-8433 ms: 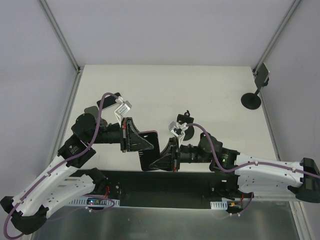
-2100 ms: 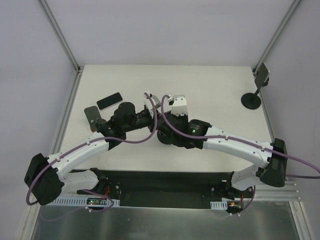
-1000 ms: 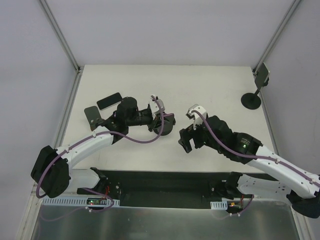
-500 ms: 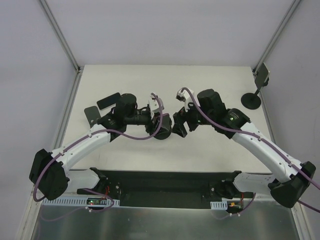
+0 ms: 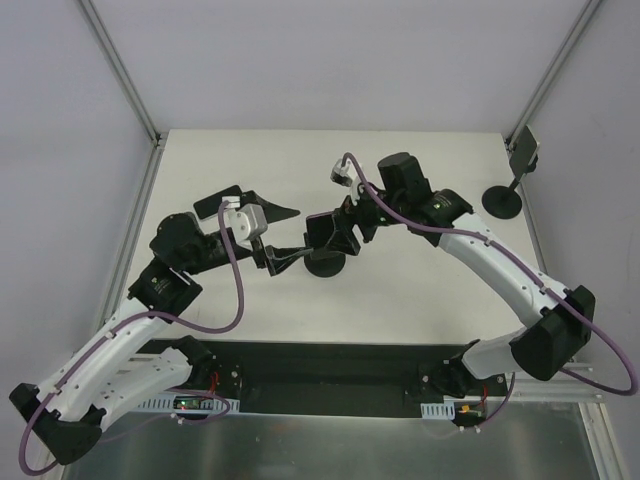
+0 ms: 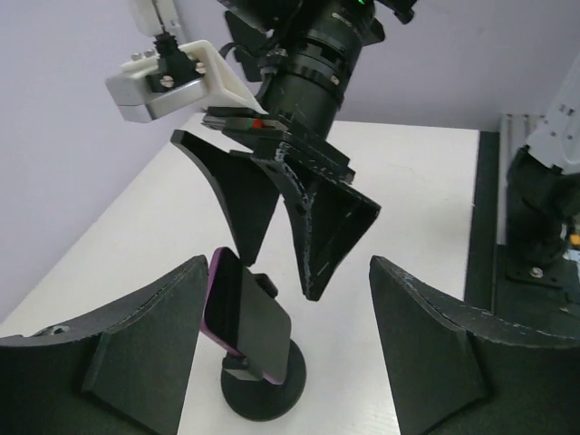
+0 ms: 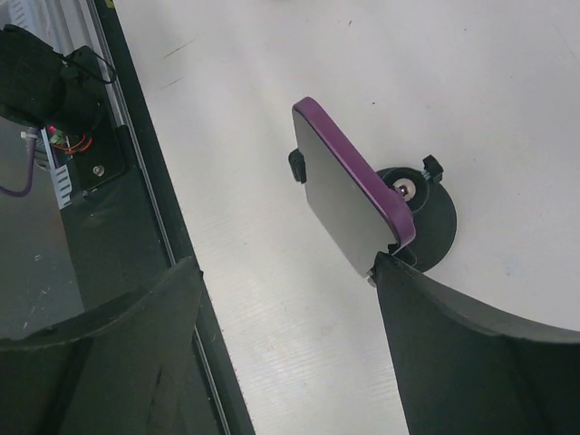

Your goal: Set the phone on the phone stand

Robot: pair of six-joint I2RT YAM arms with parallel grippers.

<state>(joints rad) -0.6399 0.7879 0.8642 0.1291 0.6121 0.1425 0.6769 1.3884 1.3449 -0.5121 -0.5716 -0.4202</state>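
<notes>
Counter (image 5: 400, 290): white, matte, enclosed by pale walls (image 5: 300, 60).
Phone (image 7: 349, 195): purple-edged, mounted tilted on phone stand (image 7: 439, 217), mid-counter.
Left tool (image 6: 288, 272): jaws spread, empty.
Right tool (image 7: 288, 263): jaws spread, empty, above phone.

- No text, label, brand, number or sign can be read in any of the three views.
- phone (image 7: 340, 190): the face is blank and glossy, and the purple edge is plain.
- left board (image 5: 192, 403), nearer than the phone and to its left in the top view: the markings are too small to read.
- right board (image 5: 452, 410), nearer than the phone and to its right in the top view: the markings are too small to read.
</notes>
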